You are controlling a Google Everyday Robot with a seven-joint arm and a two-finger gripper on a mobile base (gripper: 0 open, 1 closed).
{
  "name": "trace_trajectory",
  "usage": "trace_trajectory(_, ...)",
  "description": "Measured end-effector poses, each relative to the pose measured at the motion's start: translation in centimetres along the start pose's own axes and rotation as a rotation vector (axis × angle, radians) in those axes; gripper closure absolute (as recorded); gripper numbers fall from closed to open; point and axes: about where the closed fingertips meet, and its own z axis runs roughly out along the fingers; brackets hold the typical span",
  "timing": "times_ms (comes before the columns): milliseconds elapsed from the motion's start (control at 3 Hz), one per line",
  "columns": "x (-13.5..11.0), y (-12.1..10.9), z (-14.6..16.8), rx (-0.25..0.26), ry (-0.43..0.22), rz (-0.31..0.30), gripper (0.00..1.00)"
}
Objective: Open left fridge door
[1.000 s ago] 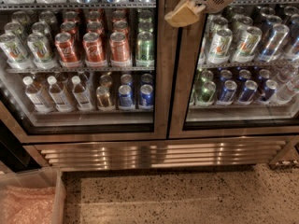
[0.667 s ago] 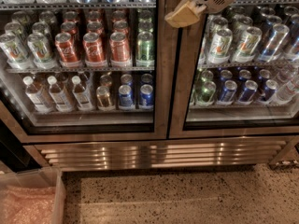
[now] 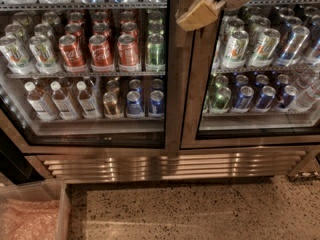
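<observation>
The left fridge door (image 3: 90,79) is filling the left half of the view and sitting slightly ajar, its steel edge standing out from the matching right door (image 3: 260,129) at the centre seam. Red cola cans (image 3: 100,51), a green can (image 3: 155,51) and clear bottles (image 3: 62,100) are showing through its pane. The gripper (image 3: 196,15) is hanging at the top of the view, just right of that seam, in front of the right door's frame. It is closed, but whether it is touching the steel cannot be told, and it is holding nothing visible. Below the doors a ribbed steel grille (image 3: 170,166) is running across. Speckled floor (image 3: 200,214) is lying open in front, with a clear bin (image 3: 30,216) sitting at the lower left corner.
</observation>
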Motion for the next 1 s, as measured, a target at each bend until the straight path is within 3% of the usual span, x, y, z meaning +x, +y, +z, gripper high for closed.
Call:
trace_trajectory(333, 0.00, 0.00, 0.01, 0.000, 0.000, 0.000, 1.00)
trace_trajectory(1000, -0.06, 0.18, 0.09, -0.026, -0.007, -0.003, 0.59)
